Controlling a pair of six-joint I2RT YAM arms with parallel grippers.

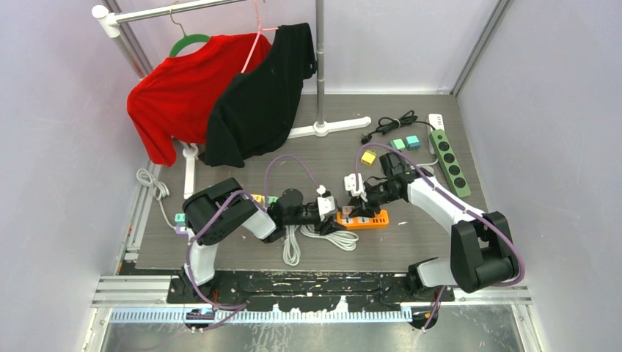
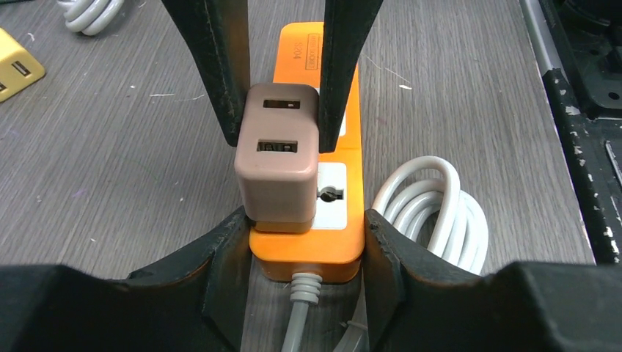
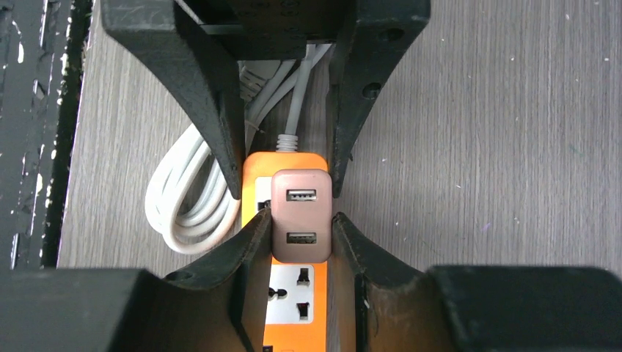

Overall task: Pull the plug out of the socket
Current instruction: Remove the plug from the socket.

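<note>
Blocky taupe plug (image 3: 301, 216), two USB ports facing up, sits on the orange power strip (image 2: 345, 246) by its cord (image 2: 302, 293). The right gripper (image 3: 299, 246) pinches the plug's sides, and the left gripper (image 2: 304, 238) clamps the strip's cord end.

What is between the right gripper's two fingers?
The brown plug, seated in the orange socket strip, with the right gripper pressed against both its sides, shown in the right wrist view.

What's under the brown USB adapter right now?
The brown USB adapter sits on the orange power strip, with a free white socket showing beside it. Its body covers its prongs and own socket, so how deep it's seated can't be seen.
</note>
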